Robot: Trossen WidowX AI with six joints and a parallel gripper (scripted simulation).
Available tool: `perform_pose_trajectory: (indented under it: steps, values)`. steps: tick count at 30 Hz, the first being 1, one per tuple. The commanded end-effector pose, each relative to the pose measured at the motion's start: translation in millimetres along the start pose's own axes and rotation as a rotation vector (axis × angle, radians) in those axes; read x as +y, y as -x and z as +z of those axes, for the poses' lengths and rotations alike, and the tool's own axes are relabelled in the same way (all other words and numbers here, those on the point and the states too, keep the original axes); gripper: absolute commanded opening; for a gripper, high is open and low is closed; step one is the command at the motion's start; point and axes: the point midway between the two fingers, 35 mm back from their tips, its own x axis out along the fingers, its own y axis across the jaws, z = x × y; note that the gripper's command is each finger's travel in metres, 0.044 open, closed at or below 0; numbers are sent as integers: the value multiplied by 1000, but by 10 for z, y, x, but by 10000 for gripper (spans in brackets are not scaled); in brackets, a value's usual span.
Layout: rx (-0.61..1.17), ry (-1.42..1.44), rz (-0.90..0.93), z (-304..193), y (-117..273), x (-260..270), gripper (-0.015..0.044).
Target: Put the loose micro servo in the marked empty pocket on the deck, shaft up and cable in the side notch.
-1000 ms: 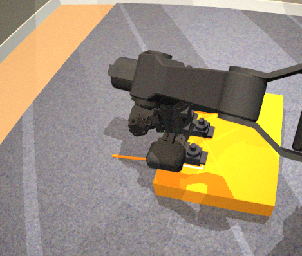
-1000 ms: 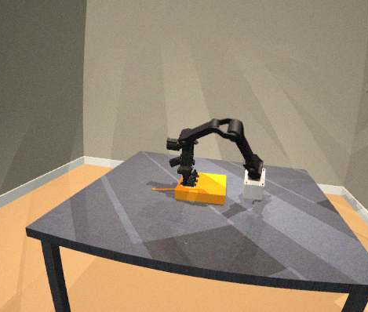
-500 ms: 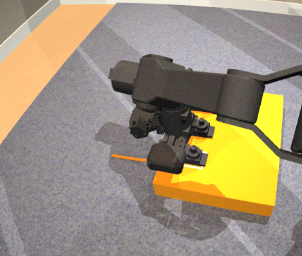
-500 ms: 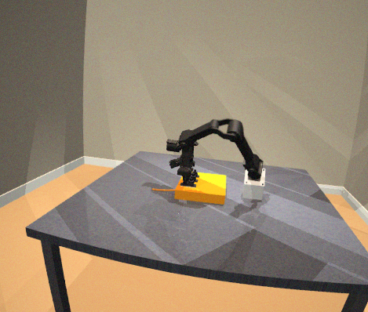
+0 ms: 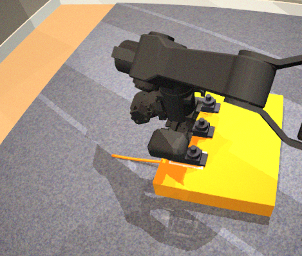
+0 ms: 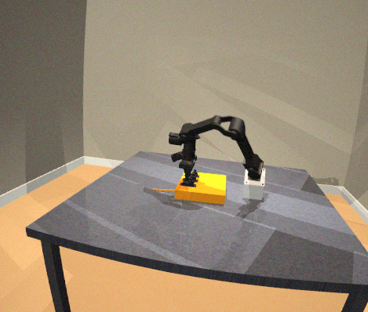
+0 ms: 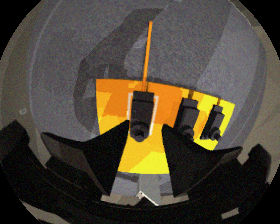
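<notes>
The micro servo (image 5: 194, 155) (image 7: 142, 109) stands upright within the white pocket outline (image 5: 186, 165) (image 7: 155, 107), output shaft up. It looks about as low as its neighbours; whether both ears lie fully flat cannot be told, as the near finger hides part of it in the top view. Its orange cable (image 5: 134, 158) (image 6: 162, 190) (image 7: 147, 55) runs straight out over the deck's edge; its seat in the notch is unclear. My gripper (image 7: 146, 125) (image 6: 188, 179) is slightly open around the servo, with a gap visible beside its body in the wrist view.
The yellow deck (image 5: 247, 145) (image 6: 211, 184) (image 7: 146, 162) carries two more servos (image 5: 201, 127) (image 5: 208, 103) in a row beside this one, close to one finger. The arm's pale base (image 6: 254, 190) stands beyond the deck on the grey table (image 6: 152, 235).
</notes>
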Motion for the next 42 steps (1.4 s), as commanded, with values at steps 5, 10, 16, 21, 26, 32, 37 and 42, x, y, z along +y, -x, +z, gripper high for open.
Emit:
perform_pose_trajectory:
  steps: [5,10,16,21,26,32,37,42]
  values:
    - [-1,2,-6,-207,186,-17,292]
    - [0,7,-10,-818,567,6,424]
    - [1,9,-7,-1034,657,36,440]
    - [1,9,-7,-1027,712,35,440]
    - [-2,7,-4,-1011,1037,35,440]
    - [-3,6,-3,-1011,1090,36,440]
    - [-3,6,-3,-1011,1090,36,440]
    - [-3,6,-3,-1011,1090,36,440]
